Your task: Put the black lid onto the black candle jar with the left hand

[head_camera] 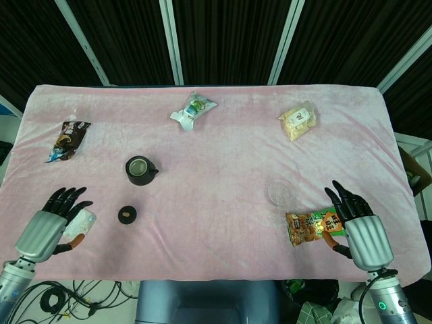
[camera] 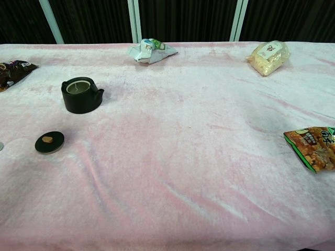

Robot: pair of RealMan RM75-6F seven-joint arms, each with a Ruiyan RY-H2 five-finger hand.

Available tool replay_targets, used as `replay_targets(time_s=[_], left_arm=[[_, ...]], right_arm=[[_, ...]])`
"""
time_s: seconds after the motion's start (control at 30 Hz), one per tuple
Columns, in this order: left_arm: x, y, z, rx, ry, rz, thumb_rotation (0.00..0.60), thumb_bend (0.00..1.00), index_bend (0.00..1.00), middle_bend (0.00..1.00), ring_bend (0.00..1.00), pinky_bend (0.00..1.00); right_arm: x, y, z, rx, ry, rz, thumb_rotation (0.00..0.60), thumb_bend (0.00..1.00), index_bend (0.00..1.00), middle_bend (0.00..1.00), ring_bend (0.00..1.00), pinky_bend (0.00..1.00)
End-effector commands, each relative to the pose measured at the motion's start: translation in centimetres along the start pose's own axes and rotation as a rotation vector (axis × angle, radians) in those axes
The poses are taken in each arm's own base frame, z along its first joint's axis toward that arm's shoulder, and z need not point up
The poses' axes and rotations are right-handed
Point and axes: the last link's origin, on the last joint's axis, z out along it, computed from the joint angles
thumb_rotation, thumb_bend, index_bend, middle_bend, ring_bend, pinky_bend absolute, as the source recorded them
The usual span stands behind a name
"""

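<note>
The black candle jar [head_camera: 140, 170] [camera: 81, 94] stands uncovered on the pink cloth, pale wax showing inside. The black lid [head_camera: 127, 215] [camera: 49, 141], round with a small tan knob, lies flat in front of the jar, nearer the table's front edge. My left hand [head_camera: 55, 217] hovers with fingers spread over a white packet [head_camera: 81, 224], left of the lid and apart from it. My right hand [head_camera: 354, 223] is open at the front right, beside an orange snack bag [head_camera: 312, 226] [camera: 313, 147]. Neither hand shows in the chest view.
A dark snack bag [head_camera: 67, 138] lies at the far left, a white-green packet [head_camera: 193, 109] at the back middle, a pale cracker bag [head_camera: 298, 121] at the back right. A faint round imprint marks the cloth above the orange bag.
</note>
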Motion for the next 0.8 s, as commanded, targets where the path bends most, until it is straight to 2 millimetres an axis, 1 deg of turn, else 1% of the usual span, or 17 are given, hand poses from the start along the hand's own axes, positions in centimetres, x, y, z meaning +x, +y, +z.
replay_targets(time_s=[0.03, 0.1, 0.2, 0.33, 0.47, 0.6, 0.8], left_arm=[[-0.7, 2.0, 2.9, -0.029, -0.038, 0.000, 0.600, 0.27, 0.23, 0.04, 0.00, 0.04], [-1.1, 3.0, 4.1, -0.027, -0.054, 0.013, 0.600, 0.27, 0.25, 0.04, 0.00, 0.04], [-2.4, 4.6, 5.7, -0.034, -0.111, 0.032, 0.600, 0.28, 0.27, 0.04, 0.00, 0.04], [-3.9, 5.8, 7.2, -0.040, -0.185, 0.035, 0.600, 0.34, 0.30, 0.04, 0.00, 0.04], [-4.8, 5.9, 8.0, -0.015, -0.198, 0.026, 0.600, 0.35, 0.33, 0.04, 0.00, 0.04], [-5.6, 5.2, 8.5, 0.017, -0.209, 0.036, 0.600, 0.39, 0.35, 0.04, 0.00, 0.04], [-6.5, 4.5, 9.4, 0.056, -0.201, 0.030, 0.600, 0.40, 0.39, 0.05, 0.00, 0.04]], right_arm=[[0.0, 0.0, 0.0, -0.002, 0.001, 0.003, 0.600, 0.18, 0.00, 0.02, 0.13, 0.19], [0.0, 0.1, 0.0, -0.003, 0.001, 0.000, 0.600, 0.18, 0.00, 0.02, 0.13, 0.19], [0.0, 0.2, 0.0, -0.007, -0.002, -0.001, 0.600, 0.18, 0.00, 0.02, 0.13, 0.19], [-0.2, 0.3, 0.0, -0.011, -0.007, -0.002, 0.600, 0.18, 0.00, 0.03, 0.13, 0.19], [-0.4, 0.4, 0.0, -0.012, -0.012, -0.005, 0.600, 0.18, 0.00, 0.03, 0.13, 0.19], [-0.5, 0.5, 0.1, -0.015, -0.016, -0.008, 0.600, 0.18, 0.00, 0.02, 0.13, 0.19], [-0.5, 0.6, 0.1, -0.019, -0.017, -0.008, 0.600, 0.18, 0.00, 0.02, 0.13, 0.19]])
